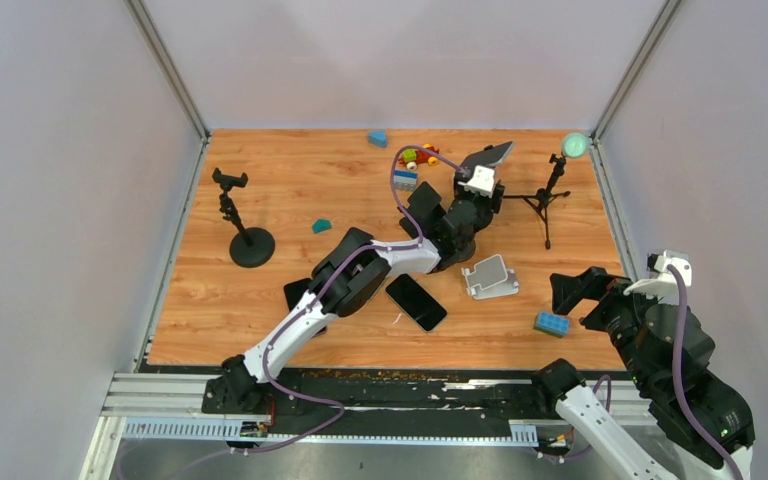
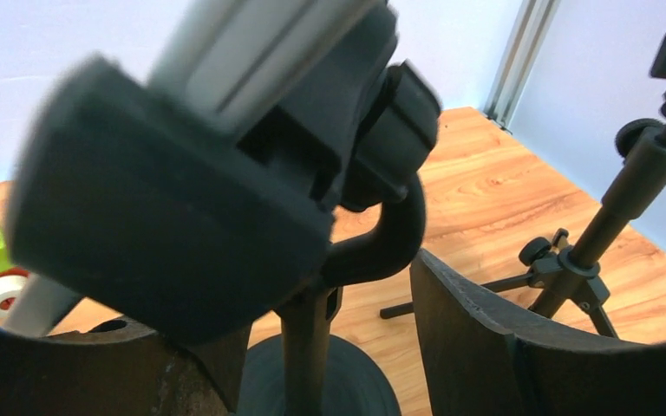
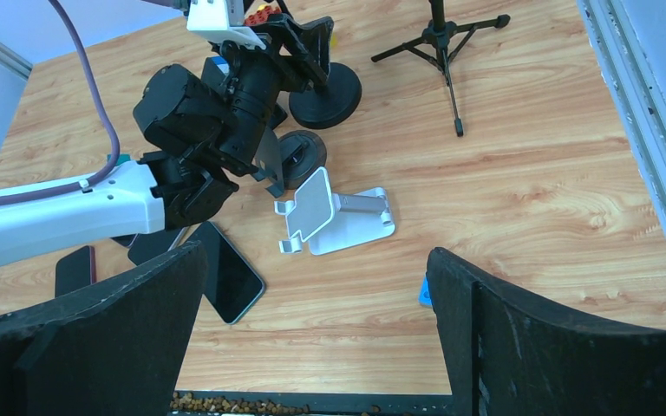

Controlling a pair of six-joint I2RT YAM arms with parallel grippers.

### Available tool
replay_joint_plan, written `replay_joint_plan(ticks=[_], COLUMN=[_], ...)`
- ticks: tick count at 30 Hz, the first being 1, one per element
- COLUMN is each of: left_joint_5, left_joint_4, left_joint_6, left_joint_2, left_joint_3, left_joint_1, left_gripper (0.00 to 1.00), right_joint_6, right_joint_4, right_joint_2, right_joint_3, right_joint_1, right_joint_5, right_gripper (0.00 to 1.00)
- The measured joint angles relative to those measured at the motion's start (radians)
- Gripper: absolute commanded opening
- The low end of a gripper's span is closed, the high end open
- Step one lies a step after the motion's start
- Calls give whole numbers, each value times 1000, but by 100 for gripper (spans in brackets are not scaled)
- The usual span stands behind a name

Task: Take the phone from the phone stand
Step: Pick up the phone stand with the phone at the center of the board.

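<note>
Tripod (image 1: 548,200) right of the phone stand (image 2: 305,338), white holder (image 1: 490,277) in front.
Left end effector (image 2: 269,295) reaches far, spread around its post; right end effector (image 3: 316,260) gapes wide.

Phone (image 1: 488,155): dark flat slab, still seated in phone stand, not yet removed. Raised off tabletop, tilted, near far edge, right of centre. Left wrist view close and blurred: only pale edge of it shows above clamp

Phone stand (image 2: 373,251): all black. Round flat base (image 2: 312,386) resting on wood tabletop, straight upright post, curved neck hooking up to bulky clamp (image 2: 165,217) at top. Clamp closed on phone. Stand upright, not tipped
</note>
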Motion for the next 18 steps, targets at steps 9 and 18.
replay_joint_plan(ticks=[9,18], left_joint_5=[-2,26], left_joint_4=[-43,-44], left_joint_6=[-38,-32], left_joint_2=[30,30], left_joint_3=[35,37], left_joint_1=[20,24], left_gripper=[43,0], right_joint_6=[-8,-8], right_joint_4=[0,0], right_joint_2=[0,0], right_joint_3=[0,0], right_joint_1=[0,0], right_joint_5=[0,0], right_gripper=[100,100])
